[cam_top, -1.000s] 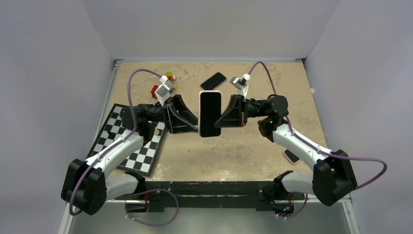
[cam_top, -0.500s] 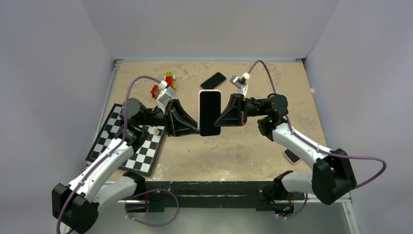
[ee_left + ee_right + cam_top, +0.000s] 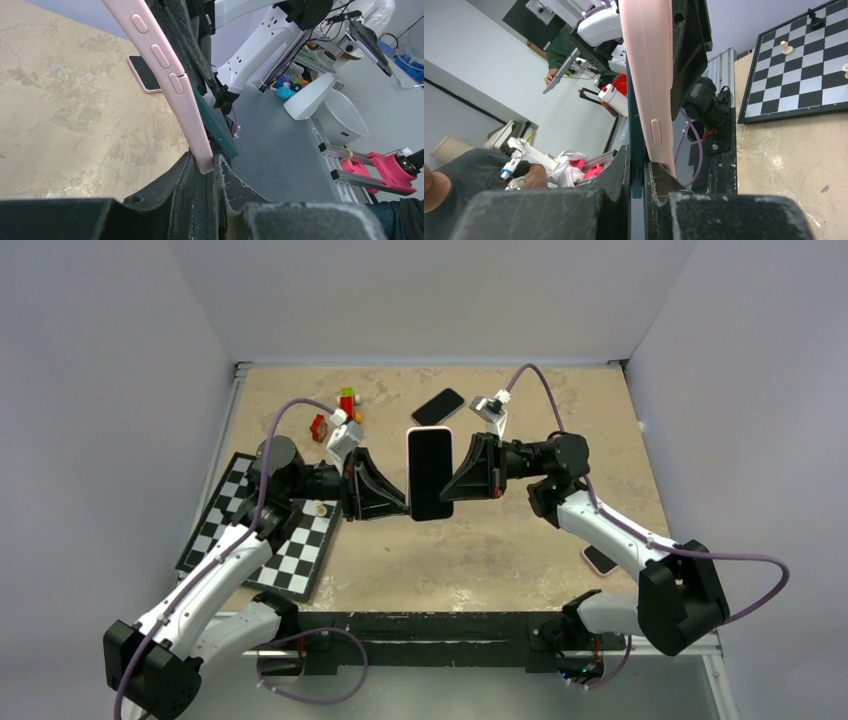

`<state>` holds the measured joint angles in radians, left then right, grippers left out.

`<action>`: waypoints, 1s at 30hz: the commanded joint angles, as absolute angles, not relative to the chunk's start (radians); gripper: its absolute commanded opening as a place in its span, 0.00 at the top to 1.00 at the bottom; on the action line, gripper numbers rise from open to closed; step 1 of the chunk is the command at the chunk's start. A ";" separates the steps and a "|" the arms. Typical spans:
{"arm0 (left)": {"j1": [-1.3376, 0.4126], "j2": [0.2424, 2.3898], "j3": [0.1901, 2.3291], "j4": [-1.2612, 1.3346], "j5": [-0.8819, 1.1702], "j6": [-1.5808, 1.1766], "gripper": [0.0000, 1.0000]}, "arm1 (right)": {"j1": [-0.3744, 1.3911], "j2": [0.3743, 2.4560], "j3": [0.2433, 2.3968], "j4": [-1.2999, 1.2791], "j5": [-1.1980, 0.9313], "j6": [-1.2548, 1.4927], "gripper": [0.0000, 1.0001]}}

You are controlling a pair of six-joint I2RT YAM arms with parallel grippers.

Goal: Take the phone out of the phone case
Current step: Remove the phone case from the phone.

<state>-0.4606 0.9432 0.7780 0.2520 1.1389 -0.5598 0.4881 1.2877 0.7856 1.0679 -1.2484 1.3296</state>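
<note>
The phone (image 3: 430,476), dark screen up, hangs in the air over the middle of the table between both grippers, its pink phone case (image 3: 430,430) showing as a rim at the top. My left gripper (image 3: 404,502) comes in from the left. In the left wrist view its jaws press on the lower corner of the phone case (image 3: 172,85), with the gripper (image 3: 206,172) shut on that corner. From the right, my right gripper (image 3: 448,490) grips the phone's teal edge (image 3: 636,145). That gripper (image 3: 638,172) is shut on the edge, beside the phone case (image 3: 649,70).
A chessboard (image 3: 262,532) with a few pieces lies at the left under my left arm. Coloured blocks (image 3: 338,408) and a second dark phone (image 3: 438,406) lie at the back. Another pink-rimmed phone (image 3: 598,560) rests under my right arm.
My left jaws have narrowed onto the case's corner, and the left arm's elbow has swung out to the left. The phone has stayed about where it was. The right gripper stays shut.
</note>
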 commanded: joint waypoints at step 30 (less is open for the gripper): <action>-0.466 1.063 0.915 -0.419 0.214 -0.553 1.00 | 0.554 1.127 1.003 -0.020 -0.658 0.570 1.00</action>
<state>-0.4660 1.0714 0.9230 -0.3874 0.2916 -0.5426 0.5514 1.1999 0.9401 0.1619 -0.8536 0.7269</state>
